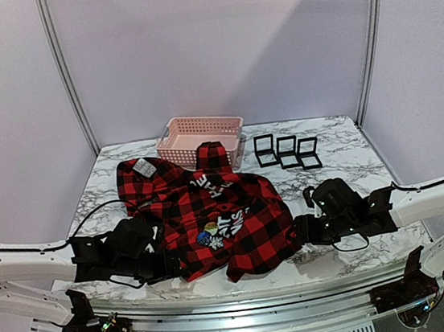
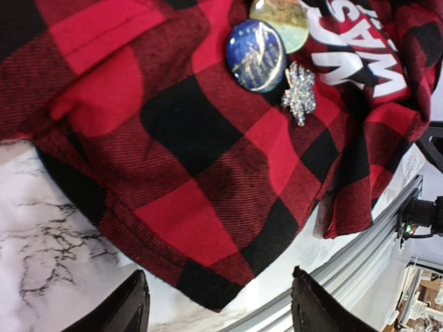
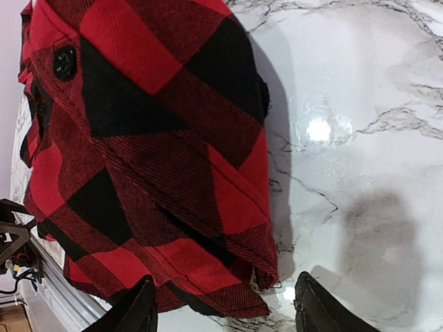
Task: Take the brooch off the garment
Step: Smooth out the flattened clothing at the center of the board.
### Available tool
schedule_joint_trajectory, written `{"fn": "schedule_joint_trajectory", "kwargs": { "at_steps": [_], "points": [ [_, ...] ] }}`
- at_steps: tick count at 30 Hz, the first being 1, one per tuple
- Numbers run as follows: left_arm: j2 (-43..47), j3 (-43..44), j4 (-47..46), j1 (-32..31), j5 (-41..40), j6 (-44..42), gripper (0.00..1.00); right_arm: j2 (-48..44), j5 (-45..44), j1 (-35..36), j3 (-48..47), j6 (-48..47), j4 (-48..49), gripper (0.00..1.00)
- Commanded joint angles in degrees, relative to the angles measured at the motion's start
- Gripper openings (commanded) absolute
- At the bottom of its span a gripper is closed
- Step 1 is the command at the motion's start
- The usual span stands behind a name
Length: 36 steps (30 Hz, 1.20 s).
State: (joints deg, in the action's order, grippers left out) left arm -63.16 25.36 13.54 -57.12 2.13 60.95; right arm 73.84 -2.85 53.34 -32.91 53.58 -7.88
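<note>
Brooch (image 2: pixel 299 92), a small glittering silver cluster, is pinned to the shirt (image 2: pixel 208 138) at about 1 o'clock from the left gripper (image 2: pixel 221 315), well past its fingertips and just beside a blue badge (image 2: pixel 255 55) and white lettering (image 2: pixel 360 62). The shirt is red-and-black plaid, rumpled on the marble table (image 1: pixel 343 159). Both arms reach in low, the left at the shirt's 9 o'clock and the right gripper (image 3: pixel 221 311) at its 3 o'clock, each with jaws spread and clasping nothing, the hem just ahead of the tips.

Red-and-black plaid garment (image 1: pixel 203 209) lies crumpled on the marble table (image 1: pixel 351 158), a glittery silver brooch (image 2: pixel 299 92) pinned on it
</note>
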Motion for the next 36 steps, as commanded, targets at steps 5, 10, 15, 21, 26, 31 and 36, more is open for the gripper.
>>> {"fn": "schedule_joint_trajectory", "kwargs": {
  "at_steps": [5, 10, 15, 21, 26, 31, 36],
  "points": [
    [-3.1, 0.2, -4.5, -1.7, 0.8, 0.7, 0.61, 0.9, -0.1, 0.5, 1.2, 0.7, 2.0, 0.66],
    [-4.6, 0.4, -5.6, -2.2, 0.8, 1.1, 0.54, 2.7, 0.3, 0.5, 0.8, 0.2, 3.3, 0.66],
    [-4.5, -0.1, -5.9, -2.4, -0.6, 2.0, 0.37, 4.3, 1.0, 0.5, 0.6, -0.4, 4.3, 0.61],
    [-2.6, -1.6, -6.0, -2.3, -2.0, 3.6, 0.08, 5.2, 1.2, 0.5, 0.6, -0.8, 5.5, 0.38],
    [0.2, 1.2, 3.5, -1.5, -5.8, 0.7, 0.0, 3.3, -2.3, 0.4, -1.6, -0.9, -0.1, 0.14],
    [7.3, 4.7, 15.1, 1.6, -6.9, -2.2, 0.0, -1.0, -10.7, -1.7, -6.4, -2.5, -13.3, 0.07],
    [16.6, 7.9, 25.1, 6.1, -5.5, -4.1, 0.0, -6.5, -12.1, -4.3, -8.0, -4.9, -16.2, 0.05]
  ]
}}
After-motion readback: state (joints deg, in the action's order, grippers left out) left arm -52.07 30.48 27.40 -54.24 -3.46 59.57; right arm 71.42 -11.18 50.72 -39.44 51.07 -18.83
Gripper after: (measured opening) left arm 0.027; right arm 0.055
